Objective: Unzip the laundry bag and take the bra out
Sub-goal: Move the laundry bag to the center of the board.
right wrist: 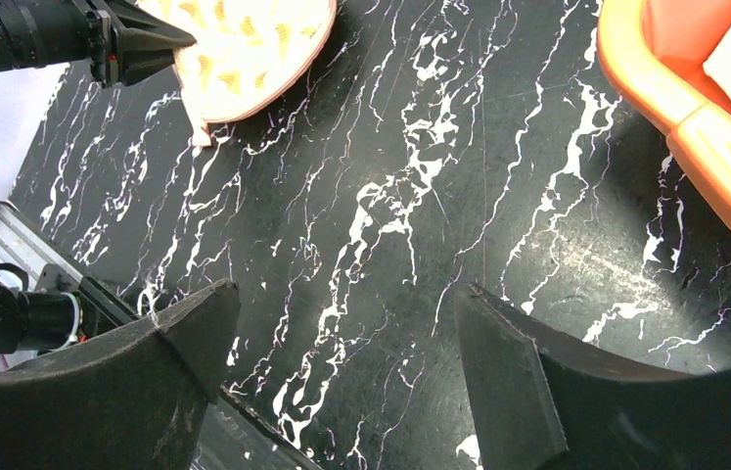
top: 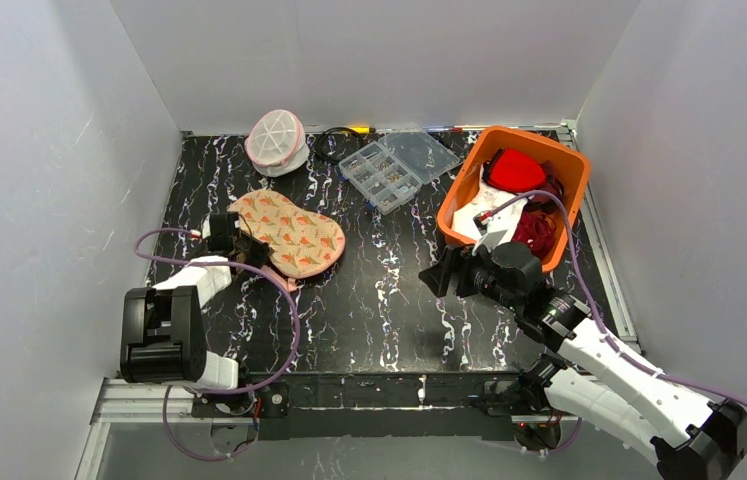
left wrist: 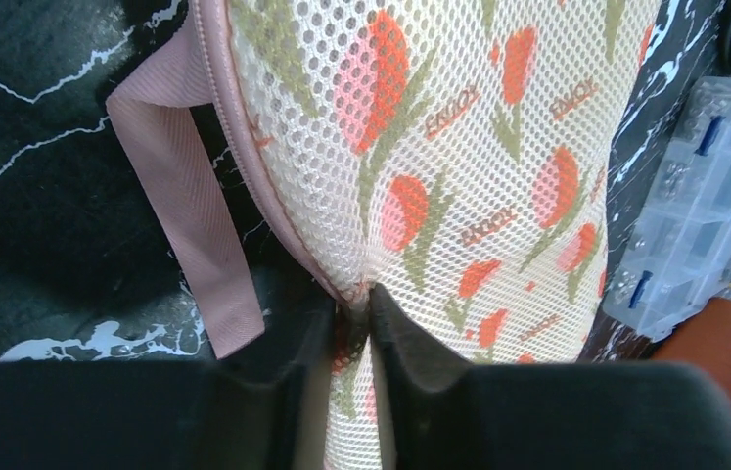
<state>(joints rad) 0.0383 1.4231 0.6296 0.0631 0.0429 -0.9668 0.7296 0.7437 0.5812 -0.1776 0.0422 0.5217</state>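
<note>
Mesh edge of the tulip-print pouch (top: 287, 232) is all the left gripper (left wrist: 361, 299) clamps, so a tug could slip off. The right gripper (right wrist: 342, 304) is wide open; the laundry bag (top: 276, 140) is the pouch held by the left one.

Light: bright, even, from overhead.
Shadows: soft ones are cast on the table (top: 389, 300).
Focus: near foreground is blurred in wrist views.

The top view looks down from behind on the whole desk (top: 389, 300). The left wrist view hangs very close over the pouch (left wrist: 459, 147). The right wrist view faces the desk from higher, sharing pouch and left pincer (right wrist: 180, 44) with the top view.
</note>
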